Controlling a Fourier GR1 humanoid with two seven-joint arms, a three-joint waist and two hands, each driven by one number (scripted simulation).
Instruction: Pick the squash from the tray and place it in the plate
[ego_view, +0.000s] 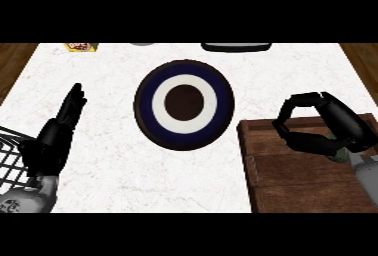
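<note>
A white marble-patterned counter (111, 150) fills most of the view, with brown wooden floor (15, 65) showing past its left and right sides. At its far edge sit a small yellow-and-red item (81, 47), a grey object (142, 44) and a dark, pale-rimmed object (235, 47), all partly cut off. A black wire rack (13, 155) pokes in at lower left.

The worktop (111, 145) is white with a faint grey marbling, and brown wood shows beyond its left and right edges. The plate (184, 104) has rings: a dark brown rim, then a navy blue band, then a white ring, and a dark brown centre. The tray (295, 172) is brown wood. Each robot hand is black, the left robot hand (55, 132) and the right robot hand (325, 127).
</note>
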